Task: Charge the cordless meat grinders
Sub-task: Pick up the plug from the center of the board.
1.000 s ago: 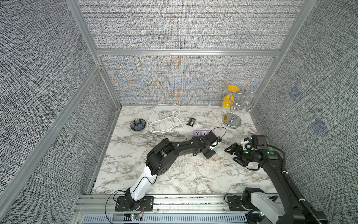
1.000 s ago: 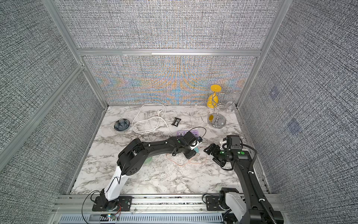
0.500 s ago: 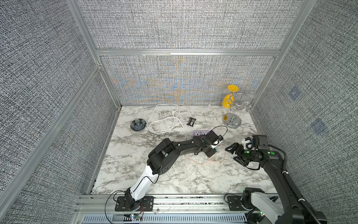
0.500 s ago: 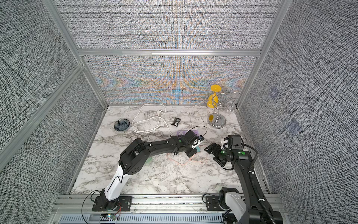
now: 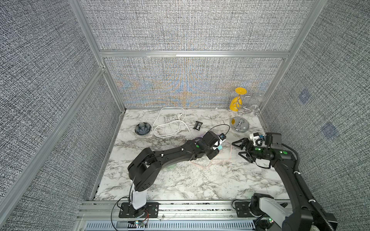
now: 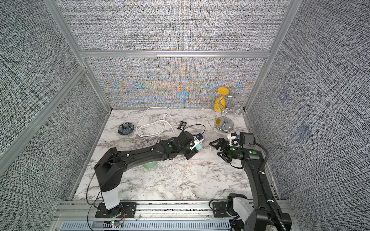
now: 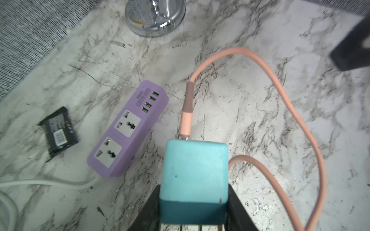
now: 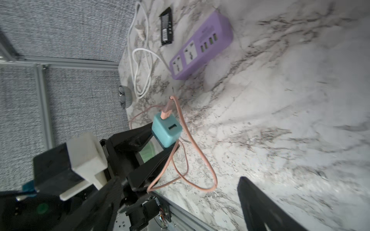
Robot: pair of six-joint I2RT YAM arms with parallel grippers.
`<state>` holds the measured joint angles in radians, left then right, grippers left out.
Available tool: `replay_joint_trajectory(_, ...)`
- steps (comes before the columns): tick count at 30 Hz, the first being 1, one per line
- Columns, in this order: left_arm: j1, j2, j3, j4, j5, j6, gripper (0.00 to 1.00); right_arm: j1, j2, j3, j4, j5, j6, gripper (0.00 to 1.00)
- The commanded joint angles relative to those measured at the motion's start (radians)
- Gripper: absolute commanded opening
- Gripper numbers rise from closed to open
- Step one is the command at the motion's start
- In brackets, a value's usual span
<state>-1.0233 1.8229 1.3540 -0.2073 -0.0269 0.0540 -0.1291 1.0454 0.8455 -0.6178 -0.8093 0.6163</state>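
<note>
The mint-green meat grinder (image 6: 150, 165) stands on the marble under my left forearm, mostly hidden; a green sliver (image 8: 147, 153) of it shows in the right wrist view. My left gripper (image 7: 193, 188) is shut on a teal cube charger (image 7: 195, 174), held well above the table (image 5: 219, 147). A pink cable (image 7: 300, 112) is plugged into the charger's far face and loops over the marble. My right gripper (image 5: 237, 149) stands open a little to the right of the charger, with nothing between its fingers (image 8: 258, 202).
A purple power strip (image 7: 128, 130) lies just beyond the charger, its white cord (image 5: 170, 124) coiled at the back. A black packet (image 5: 197, 125), a dark petal-shaped bowl (image 5: 142, 128) and a chrome stand with a yellow cup (image 5: 239, 124) stand along the back.
My left gripper has closed tighter on the charger and lifted it off the table. The right gripper's jaws have spread wider; that arm has risen a little.
</note>
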Motion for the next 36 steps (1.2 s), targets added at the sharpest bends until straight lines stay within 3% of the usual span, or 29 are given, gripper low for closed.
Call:
replay_joint_trajectory(1, 0.002, -0.071, -0.042, 0.043, 0.010, 0.014, 0.16, 0.020, 0.026, 0.055, 0.078, -0.172, 0.013, 0.93)
replay_joint_trajectory(10, 0.002, -0.185, -0.087, 0.024, 0.024, 0.003, 0.14, 0.143, 0.105, 0.197, 0.061, -0.152, 0.012, 0.89)
replay_joint_trajectory(18, -0.001, -0.232, -0.103, 0.014, 0.022, 0.000, 0.14, 0.287, 0.192, 0.270, 0.001, -0.063, -0.033, 0.86)
replay_joint_trajectory(23, -0.004, -0.251, -0.115, 0.014, 0.026, -0.006, 0.13, 0.324, 0.229, 0.284, 0.018, -0.060, -0.030, 0.80)
replay_joint_trajectory(30, -0.004, -0.267, -0.122, 0.017, 0.042, -0.014, 0.13, 0.362, 0.258, 0.284, 0.032, -0.083, -0.031, 0.60)
replay_joint_trajectory(36, -0.004, -0.276, -0.115, 0.005, 0.062, -0.007, 0.13, 0.364, 0.249, 0.264, -0.010, -0.093, -0.076, 0.58)
